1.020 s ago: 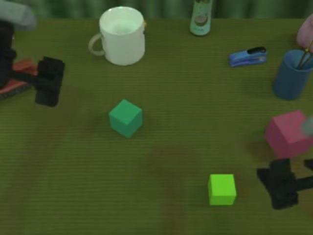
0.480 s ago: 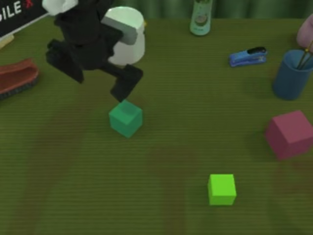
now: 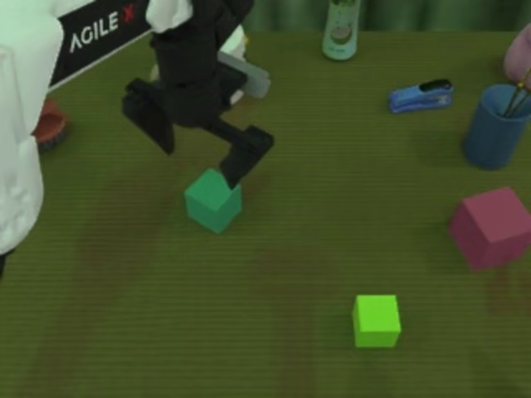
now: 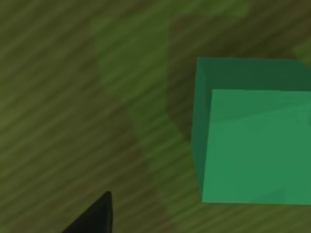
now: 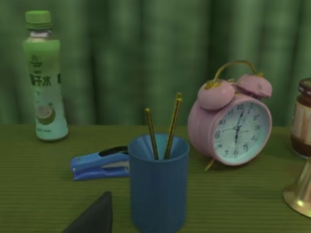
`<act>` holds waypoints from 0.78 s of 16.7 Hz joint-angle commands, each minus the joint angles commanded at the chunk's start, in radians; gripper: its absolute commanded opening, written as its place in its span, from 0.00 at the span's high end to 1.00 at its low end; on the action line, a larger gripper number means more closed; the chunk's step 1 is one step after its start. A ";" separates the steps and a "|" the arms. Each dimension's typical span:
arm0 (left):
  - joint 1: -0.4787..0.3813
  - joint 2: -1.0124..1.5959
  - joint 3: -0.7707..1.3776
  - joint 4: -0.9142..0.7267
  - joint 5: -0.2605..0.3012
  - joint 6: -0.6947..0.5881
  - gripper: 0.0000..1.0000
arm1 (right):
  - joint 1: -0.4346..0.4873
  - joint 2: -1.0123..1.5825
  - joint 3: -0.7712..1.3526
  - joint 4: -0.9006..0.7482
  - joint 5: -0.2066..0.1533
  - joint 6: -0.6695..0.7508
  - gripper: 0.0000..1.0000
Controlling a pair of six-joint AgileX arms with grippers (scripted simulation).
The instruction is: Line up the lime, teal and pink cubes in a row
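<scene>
My left end effector (image 3: 199,149) has swung in from the left edge of the surface (image 3: 124,315) and now hangs open just above the teal (image 3: 213,200), one finger at its far corner. My right arm has pulled out of the top view; I cannot tell its fingers' state. So the teal is probably first to be picked. None is aligned yet: one teal left of centre, one lime (image 3: 377,320) near front, one pink cube (image 3: 493,226) at right.
</scene>
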 joint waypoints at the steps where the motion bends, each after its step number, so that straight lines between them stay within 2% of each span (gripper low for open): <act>1: 0.000 0.000 0.000 0.000 0.000 0.000 0.00 | 0.000 0.000 0.000 0.000 0.000 0.000 0.00; 6: 0.003 0.007 -0.039 0.042 0.000 0.002 0.00 | 0.000 0.000 0.000 0.000 0.000 0.000 0.00; 13: 0.002 0.071 -0.227 0.300 0.001 0.002 0.00 | 0.000 0.000 0.000 0.000 0.000 0.000 0.00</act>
